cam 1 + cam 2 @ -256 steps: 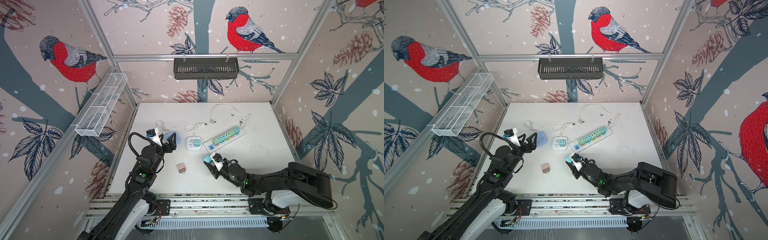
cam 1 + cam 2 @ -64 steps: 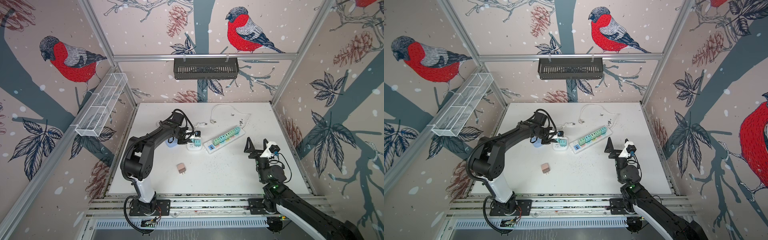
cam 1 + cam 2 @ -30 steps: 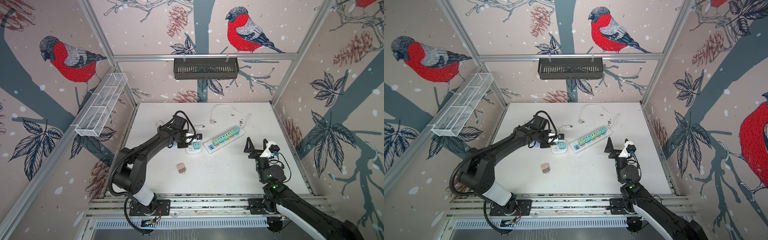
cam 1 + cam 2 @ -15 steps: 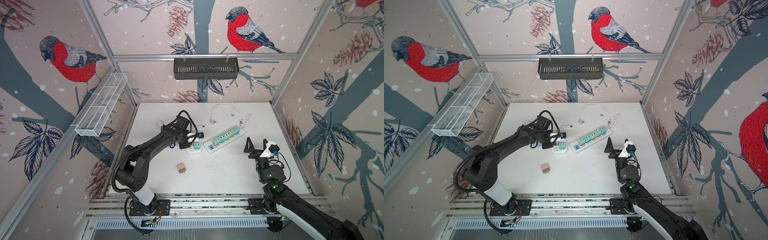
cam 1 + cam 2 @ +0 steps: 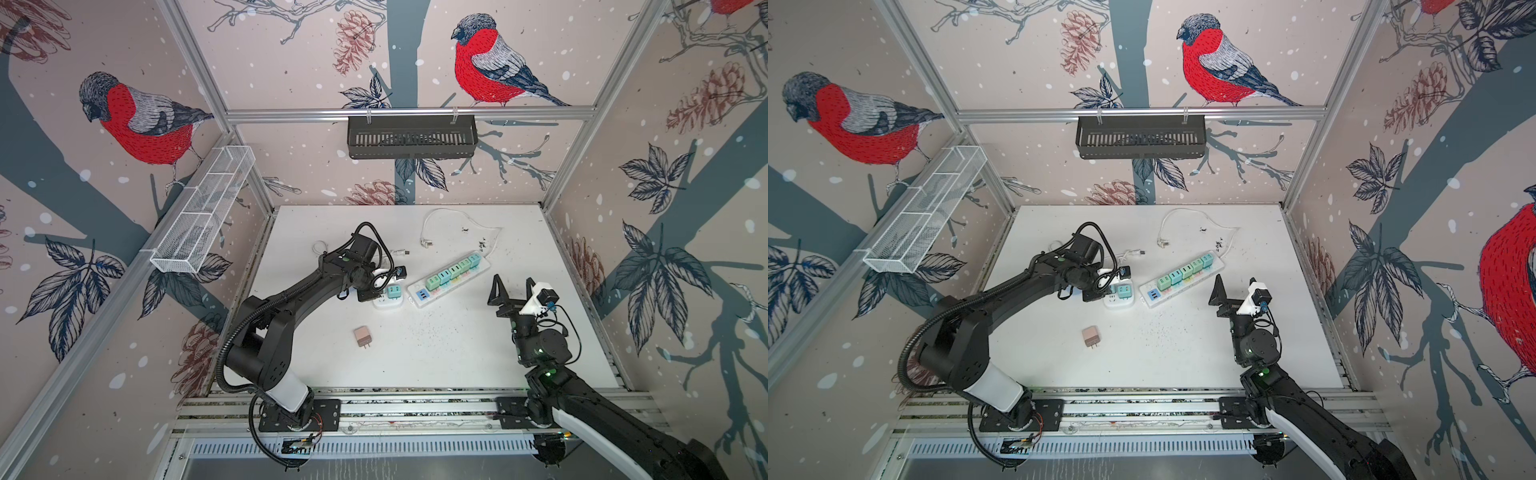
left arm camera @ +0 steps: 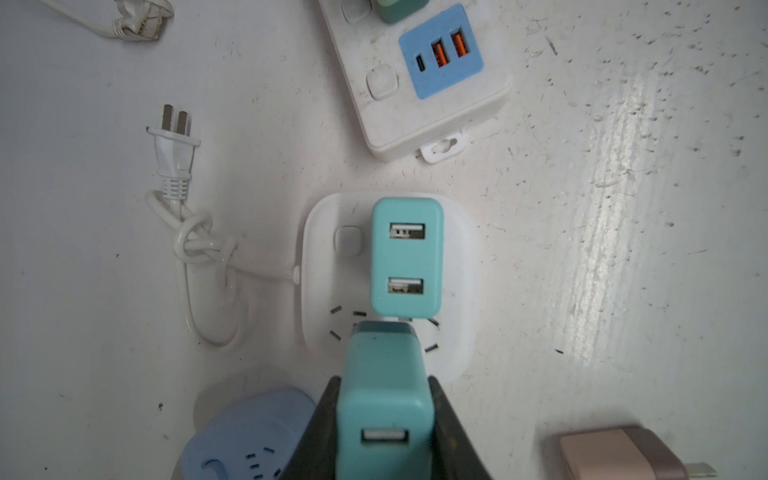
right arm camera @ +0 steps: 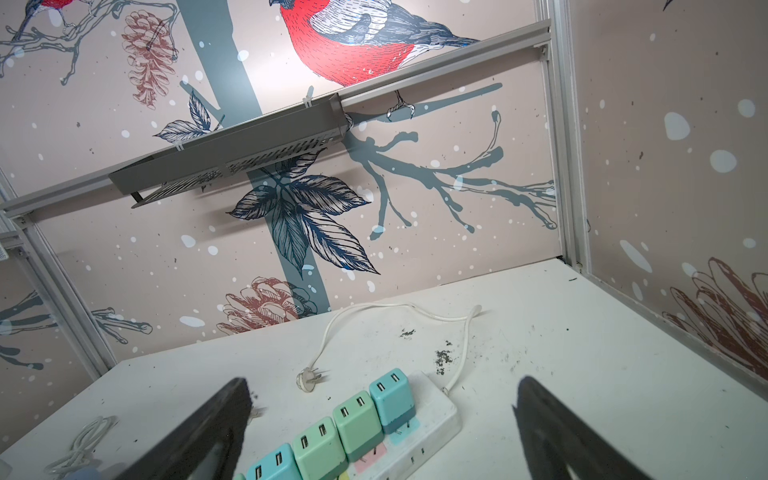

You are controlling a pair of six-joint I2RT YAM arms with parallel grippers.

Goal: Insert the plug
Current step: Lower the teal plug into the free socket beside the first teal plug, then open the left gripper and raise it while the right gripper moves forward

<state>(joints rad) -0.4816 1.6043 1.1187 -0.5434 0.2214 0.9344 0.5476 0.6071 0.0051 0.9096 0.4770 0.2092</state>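
Socket (image 6: 459, 270) holds one teal charger (image 6: 407, 257) — left hand (image 6: 384, 382) clamped on teal plug (image 6: 380, 357); right hand (image 5: 512, 286) apart.

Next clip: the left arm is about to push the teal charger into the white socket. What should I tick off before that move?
1. Grip: left gripper is shut on the teal charger: ok.
2. Free slots: white socket shows open slots beside the seated charger: ok.
3. Prongs lined up with the slots: hidden under the charger's body: cannot tell.
4. Socket braced: nothing holds it down, so it may slide: not ok.
5. Other arm: right gripper is open and well away from the socket: ok.
6. Stray items: pink charger lies apart on the table: ok.
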